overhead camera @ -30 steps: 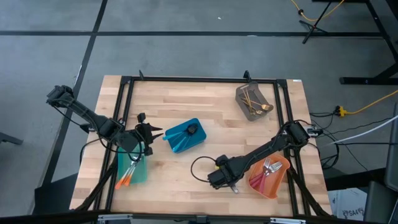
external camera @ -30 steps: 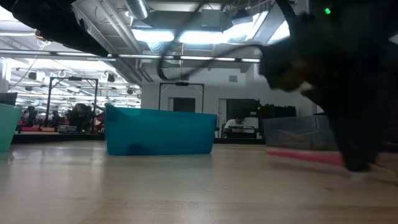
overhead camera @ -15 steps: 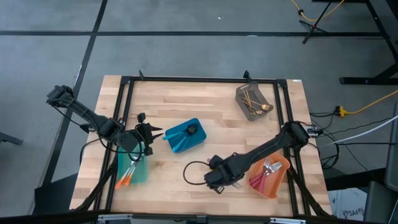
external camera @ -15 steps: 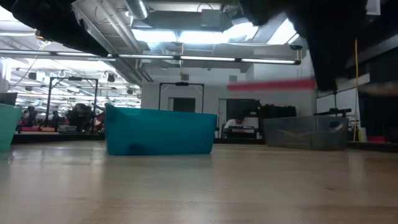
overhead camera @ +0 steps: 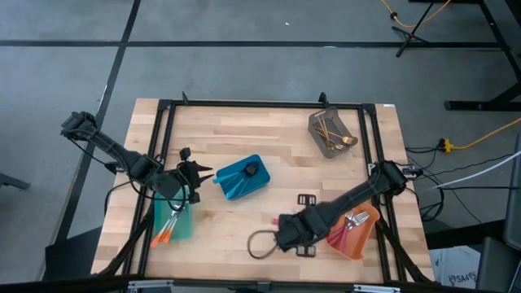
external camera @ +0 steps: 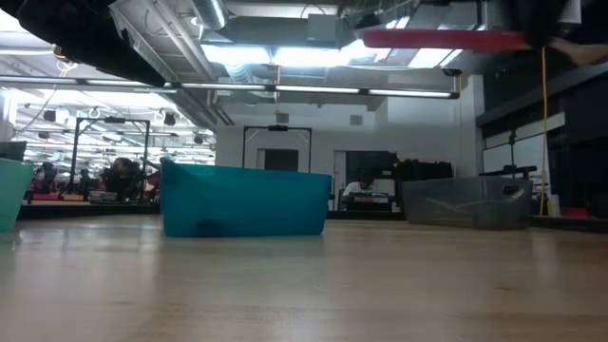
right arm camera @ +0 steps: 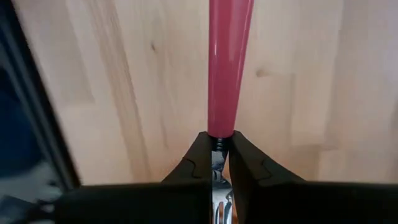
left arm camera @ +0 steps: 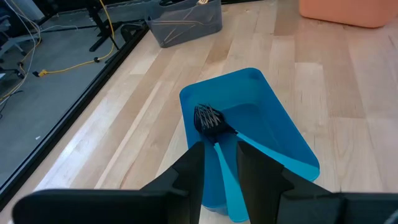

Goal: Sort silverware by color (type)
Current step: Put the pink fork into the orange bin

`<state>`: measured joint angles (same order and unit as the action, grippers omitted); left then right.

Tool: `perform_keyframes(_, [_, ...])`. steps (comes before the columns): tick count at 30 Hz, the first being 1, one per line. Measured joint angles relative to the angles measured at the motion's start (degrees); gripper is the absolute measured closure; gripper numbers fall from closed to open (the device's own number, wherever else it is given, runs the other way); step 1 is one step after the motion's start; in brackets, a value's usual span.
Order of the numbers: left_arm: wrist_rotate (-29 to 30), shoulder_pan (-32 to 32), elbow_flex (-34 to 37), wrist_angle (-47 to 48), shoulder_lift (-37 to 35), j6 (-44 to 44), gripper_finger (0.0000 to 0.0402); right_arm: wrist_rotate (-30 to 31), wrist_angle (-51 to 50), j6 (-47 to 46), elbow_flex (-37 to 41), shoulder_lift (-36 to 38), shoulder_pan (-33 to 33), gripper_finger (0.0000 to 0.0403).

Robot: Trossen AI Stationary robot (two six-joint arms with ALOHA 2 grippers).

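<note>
The right gripper (right arm camera: 216,163) is clamped on a pink-handled utensil (right arm camera: 225,68), held clear above the table (overhead camera: 285,175) at about 5 o'clock, just beside the orange bin (overhead camera: 358,240). The left gripper (left arm camera: 219,163), fingers slightly parted and holding nothing, hovers at 9 o'clock facing the blue bin (left arm camera: 283,134).

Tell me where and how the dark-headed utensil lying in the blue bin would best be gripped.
Probably at its dark head, coming down from above. The utensil lies in the blue bin with the head near the wall at one end, while its blue handle runs under the left gripper toward the bin's edge. The right gripper is busy, shut on a pink-handled utensil.
</note>
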<state>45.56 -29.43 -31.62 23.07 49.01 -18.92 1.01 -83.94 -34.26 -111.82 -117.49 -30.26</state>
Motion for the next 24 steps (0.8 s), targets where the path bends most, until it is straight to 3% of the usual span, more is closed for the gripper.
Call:
perform_keyframes(4, [0.00,0.00,0.00,0.00,0.00,0.00,0.0316,4.13,-6.71,2.03,0.08,0.02,-2.97,0.0387])
perform_keyframes(16, [0.00,0.04,-0.02,0.00,-0.02,-0.11,0.0316,6.22,-5.79,9.27,1.51,4.10,-10.47,0.0388])
perform_keyframes(24, [0.00,0.05,-0.02,0.02,-0.02,-0.11,0.0316,7.43,-6.07,6.88,14.07,15.86,-15.10,0.0388])
